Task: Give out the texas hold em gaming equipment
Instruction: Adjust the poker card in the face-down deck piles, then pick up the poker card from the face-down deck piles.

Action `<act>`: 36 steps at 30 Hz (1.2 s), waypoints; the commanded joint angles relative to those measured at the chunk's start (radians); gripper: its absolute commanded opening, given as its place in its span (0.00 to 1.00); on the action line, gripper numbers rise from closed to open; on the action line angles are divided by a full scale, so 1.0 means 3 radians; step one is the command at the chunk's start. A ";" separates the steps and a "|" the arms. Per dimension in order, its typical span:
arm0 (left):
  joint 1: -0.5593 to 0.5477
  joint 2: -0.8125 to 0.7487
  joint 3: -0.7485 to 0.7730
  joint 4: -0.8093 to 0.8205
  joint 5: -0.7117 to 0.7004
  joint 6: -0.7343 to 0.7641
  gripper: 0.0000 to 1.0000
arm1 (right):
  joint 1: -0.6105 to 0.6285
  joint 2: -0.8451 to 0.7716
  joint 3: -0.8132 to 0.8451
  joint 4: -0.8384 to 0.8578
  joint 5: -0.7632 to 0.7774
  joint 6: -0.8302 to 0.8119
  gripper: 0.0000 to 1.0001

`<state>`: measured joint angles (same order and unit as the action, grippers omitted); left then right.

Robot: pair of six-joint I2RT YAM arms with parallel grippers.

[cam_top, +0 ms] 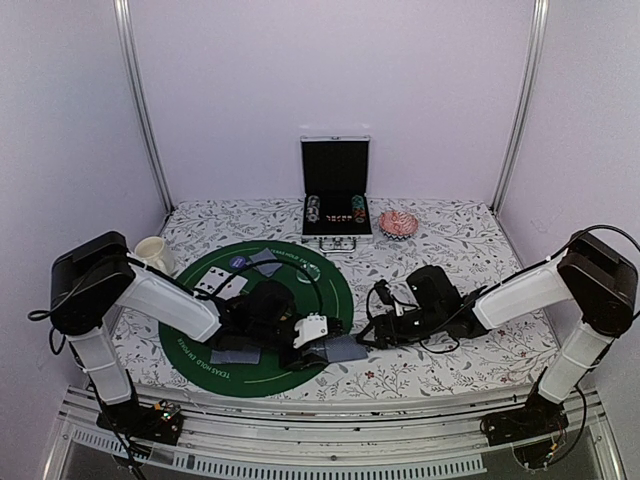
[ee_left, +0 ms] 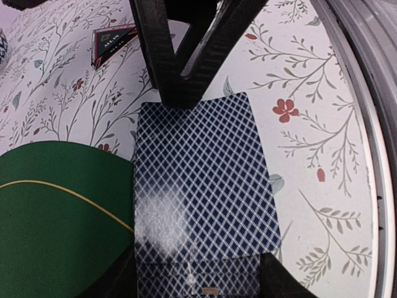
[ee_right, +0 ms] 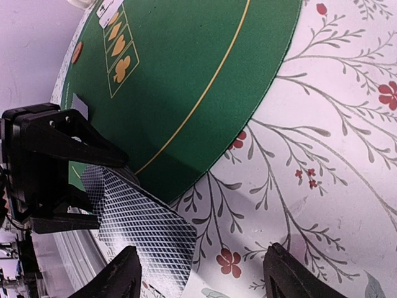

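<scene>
A deal looks in hand: the left end effector [cam_top: 325, 342] grasps a blue-backed playing card [ee_left: 198, 180] just off the green mat [ee_right: 186, 74] by the desk's near edge, its far end between the released right end effector [ee_right: 201, 276], which likely must clench next to take it.

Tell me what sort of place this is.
Probably a walled robot test cell set up as a poker table: a round green Texas Hold'em felt mat, an open chip case at the back, and a blue-backed playing card held in the left end effector.
</scene>
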<state>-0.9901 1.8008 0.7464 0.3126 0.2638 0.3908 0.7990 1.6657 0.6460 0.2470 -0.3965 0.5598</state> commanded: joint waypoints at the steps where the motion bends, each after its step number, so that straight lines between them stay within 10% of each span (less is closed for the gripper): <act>1: -0.0022 -0.0063 -0.0091 0.0058 -0.0041 0.0017 0.55 | -0.0024 0.0207 0.0032 0.0169 -0.0165 0.0030 0.63; 15: -0.0017 -0.0104 -0.0163 0.0110 -0.0076 0.0044 0.55 | -0.0043 0.0232 0.0030 0.0316 -0.0309 0.0056 0.05; 36: -0.0006 -0.0017 -0.0044 -0.0123 0.0029 0.0102 0.60 | -0.0258 -0.0638 -0.0227 0.0019 -0.0277 -0.0027 0.02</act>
<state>-0.9901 1.7912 0.7166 0.3412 0.2520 0.4046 0.7376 1.5379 0.5819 0.2916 -0.4919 0.5770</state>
